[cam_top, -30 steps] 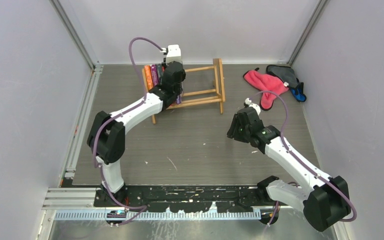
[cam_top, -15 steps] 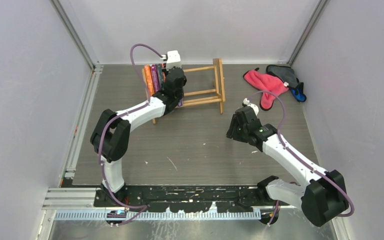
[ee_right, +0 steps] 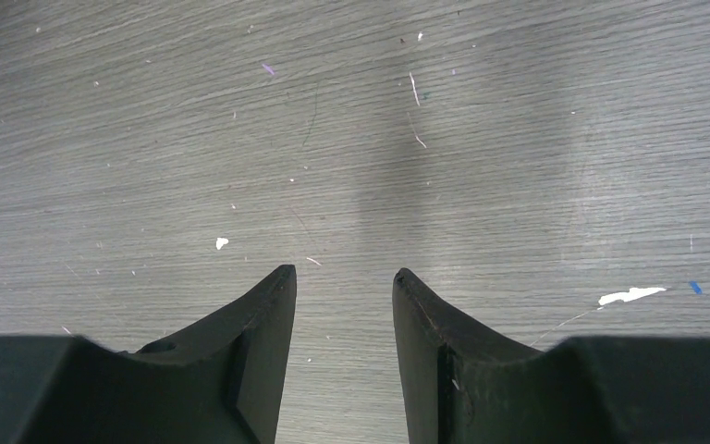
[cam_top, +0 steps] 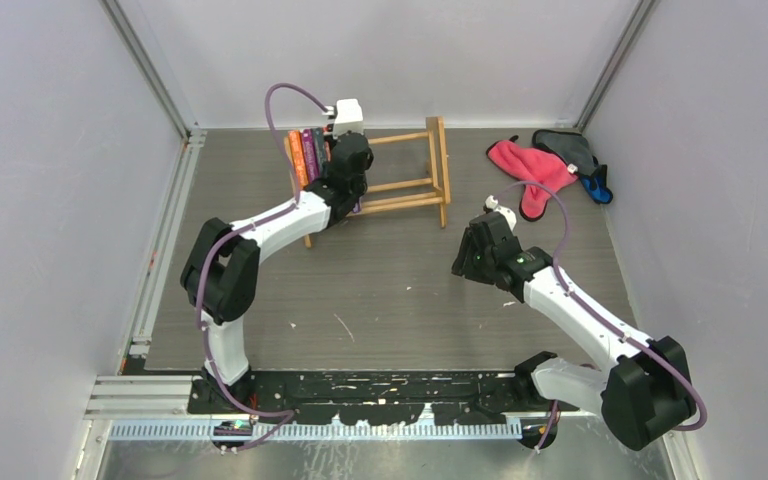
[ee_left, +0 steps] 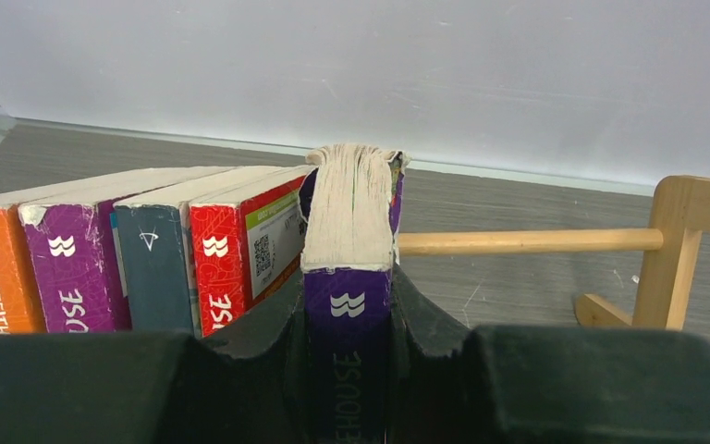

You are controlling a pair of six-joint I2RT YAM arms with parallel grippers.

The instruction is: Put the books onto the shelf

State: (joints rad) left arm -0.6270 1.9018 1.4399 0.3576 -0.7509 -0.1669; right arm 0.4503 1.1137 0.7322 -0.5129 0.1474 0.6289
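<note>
Purple book (ee_left: pixel 351 208) clamped upright in left gripper (ee_left: pixel 348 289), beside red book (ee_left: pixel 240 250); right gripper (ee_right: pixel 343 277) parted.

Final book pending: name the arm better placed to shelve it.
Left: the left hand grips the purple book beside four shelved books; the right hand hangs empty, away from the shelf.

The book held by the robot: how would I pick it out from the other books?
Find the wooden rack at the back of the table; books stand at its left end. Yours is the purple book at the row's right, beside a red book, the only one pinched between black fingers.
</note>
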